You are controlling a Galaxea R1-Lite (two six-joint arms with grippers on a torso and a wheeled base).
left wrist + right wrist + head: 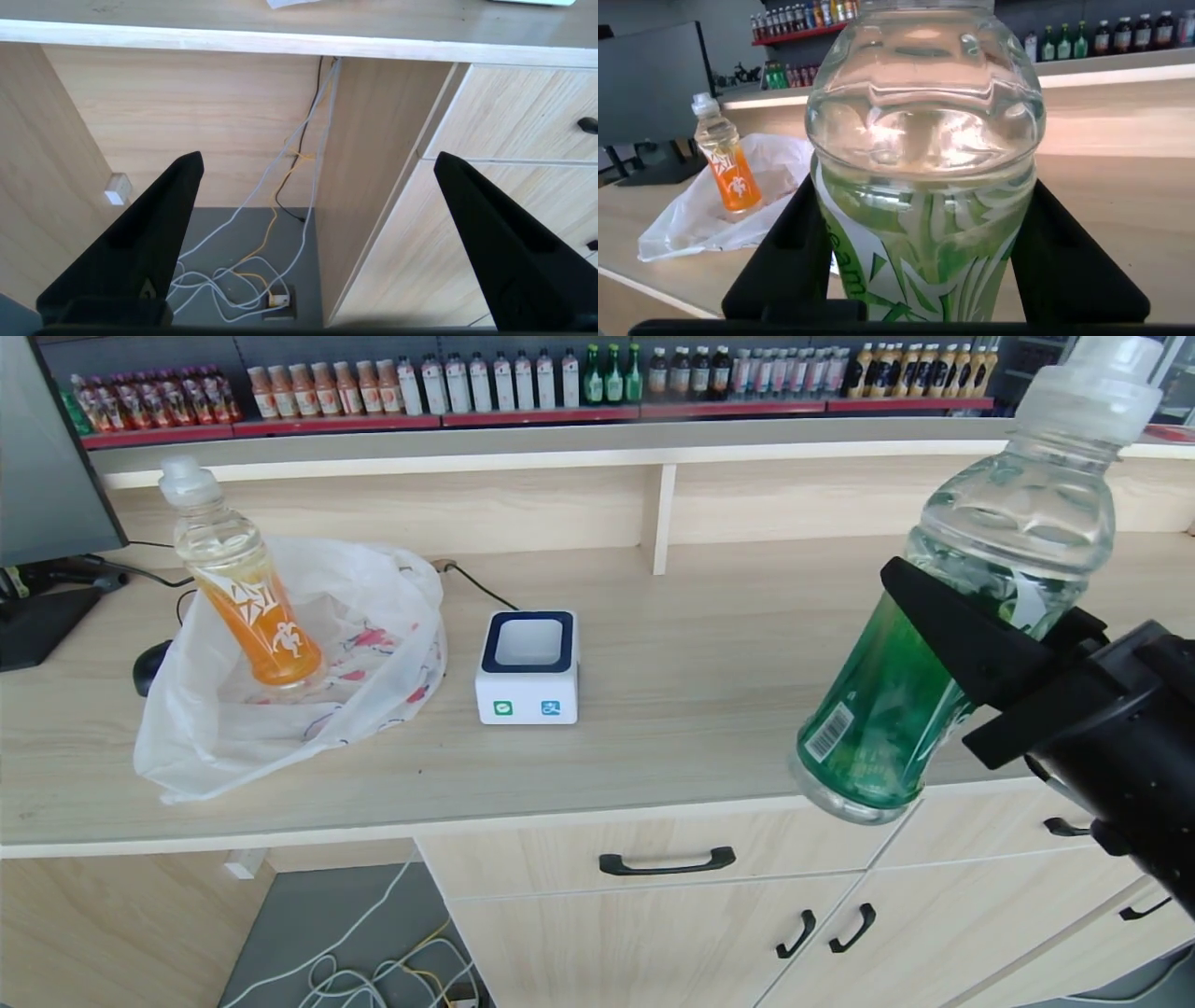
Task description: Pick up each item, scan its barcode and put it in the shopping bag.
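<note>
My right gripper [1004, 658] is shut on a green-labelled clear bottle [952, 616], held tilted in the air off the counter's right front, barcode [828, 732] facing left. In the right wrist view the same bottle [924, 159] sits between the black fingers [789, 243]. A white scanner box [527, 665] stands mid-counter. Left of it lies the white plastic shopping bag [373, 644] with an orange drink bottle [245, 588] standing in it; the bag [691, 210] and orange bottle [727, 157] also appear in the right wrist view. My left gripper [313, 233] is open, above counter height in front of the counter, holding nothing.
A dark monitor [47, 448] and a black mouse [149, 667] sit at the counter's left end. A raised wooden ledge [579, 448] runs along the back, with shelves of bottles [560, 378] behind. Drawers with black handles [667, 864] and loose cables [252, 261] lie below the counter.
</note>
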